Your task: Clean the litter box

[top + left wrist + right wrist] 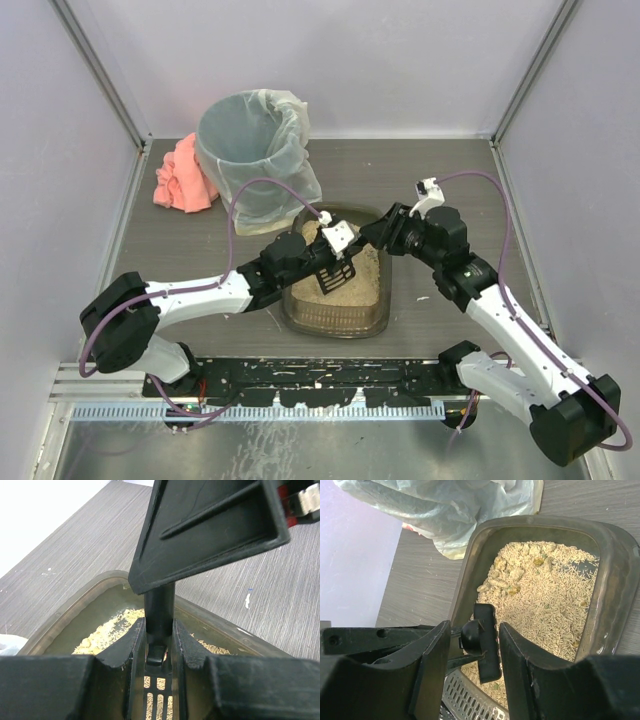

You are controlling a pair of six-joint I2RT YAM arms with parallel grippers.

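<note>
Left jaws on scoop (335, 270); litter box (335, 322) near-to-far.

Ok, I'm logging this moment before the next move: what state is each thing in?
Litter box: holds litter, clumps at one end.
Scoop: head inside the box, handle gripped.
Bin: upright, lined, open.
Cloth: crumpled beside bin.
Left gripper: shut on scoop.
Right gripper: around scoop handle, grip unclear.

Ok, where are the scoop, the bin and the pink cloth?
scoop (338, 272): top view, its slotted blade.
bin (262, 178): top view, its front wall.
pink cloth (180, 180): top view, its middle.
</note>
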